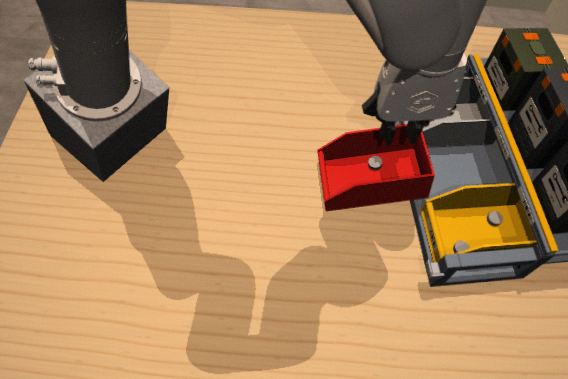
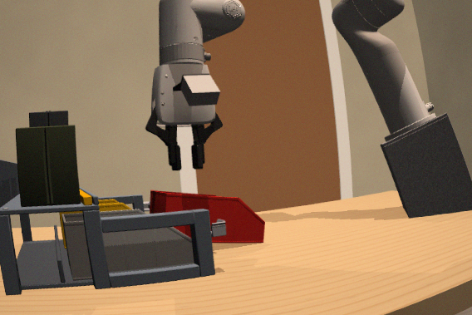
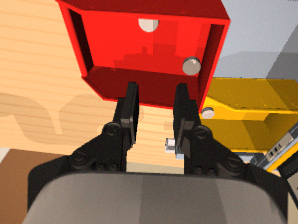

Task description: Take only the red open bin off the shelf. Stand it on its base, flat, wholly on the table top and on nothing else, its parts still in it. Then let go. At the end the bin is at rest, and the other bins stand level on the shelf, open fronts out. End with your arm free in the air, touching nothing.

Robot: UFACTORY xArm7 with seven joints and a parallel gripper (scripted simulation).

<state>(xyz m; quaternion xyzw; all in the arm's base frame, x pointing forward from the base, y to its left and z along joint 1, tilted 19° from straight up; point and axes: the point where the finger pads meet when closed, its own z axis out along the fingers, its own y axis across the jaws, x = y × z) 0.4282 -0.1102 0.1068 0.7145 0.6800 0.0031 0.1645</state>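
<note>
The red open bin (image 1: pixel 375 171) lies at the shelf's (image 1: pixel 480 173) front edge, open front toward the table. It looks slightly tilted in the exterior view (image 2: pixel 208 216), with its back end by the shelf frame. Grey round parts lie in it (image 1: pixel 375 162); the wrist view shows two (image 3: pixel 148 24) (image 3: pixel 191 65). My gripper (image 2: pixel 186 162) hangs well above the bin's side wall, pointing down. Its fingers stand partly open with a narrow gap and nothing between them. In the top view the gripper (image 1: pixel 400 135) lines up over the side wall, as in the wrist view (image 3: pixel 155 107).
A yellow open bin (image 1: pixel 477 220) with two round parts stands on the shelf next to the red one. Dark tool cases (image 1: pixel 535 98) stand on the shelf's upper level behind. The robot base (image 1: pixel 97 103) stands at the far left of the table.
</note>
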